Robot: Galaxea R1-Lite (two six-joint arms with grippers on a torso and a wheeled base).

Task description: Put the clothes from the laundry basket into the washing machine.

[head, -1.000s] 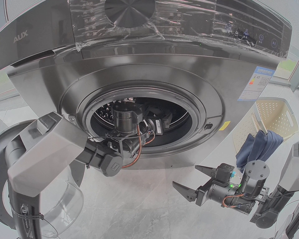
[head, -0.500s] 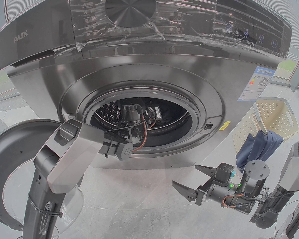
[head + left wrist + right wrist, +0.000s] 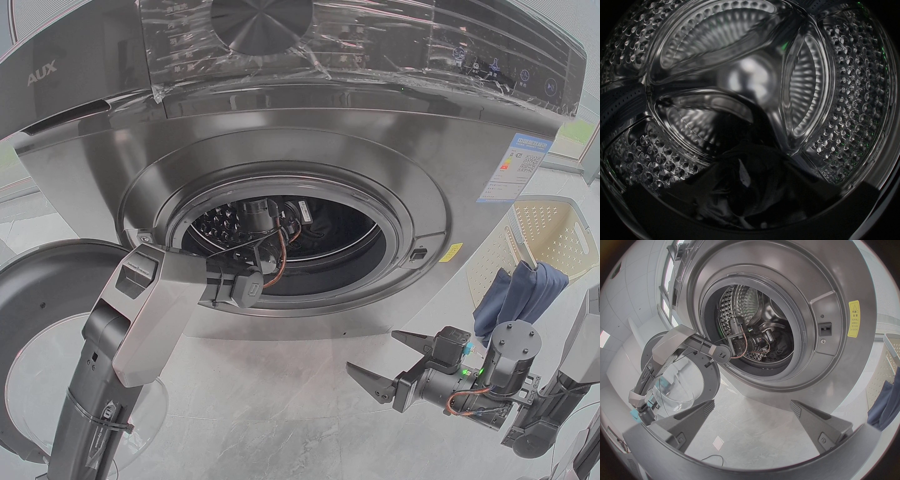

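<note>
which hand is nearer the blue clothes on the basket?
Right. The right hand sits over the floor close to the blue clothes; left hand is inside the washing machine drum.

The left arm [image 3: 150,300] is wearing an angular light-grey shell over a darker column, and a black cable tie [image 3: 103,422] is wrapping that column. Toward the washing machine [image 3: 375,144], its black joint cap [image 3: 252,289] is carrying a small square mark, and a copper-coloured cable [image 3: 279,259] is looping past a dark cylindrical motor [image 3: 256,215]. The right arm [image 3: 584,356], farther from the washing machine, is showing the same grey shell. Its round black motor cap [image 3: 516,340] is bearing a ring of screws, a green light [image 3: 465,373] is glowing, and another copper cable [image 3: 465,395] is curling beneath. The right hand [image 3: 372,352] is ending in two dark wedge-shaped fingers [image 3: 690,418] with dimpled pads and screwed bases.
</note>
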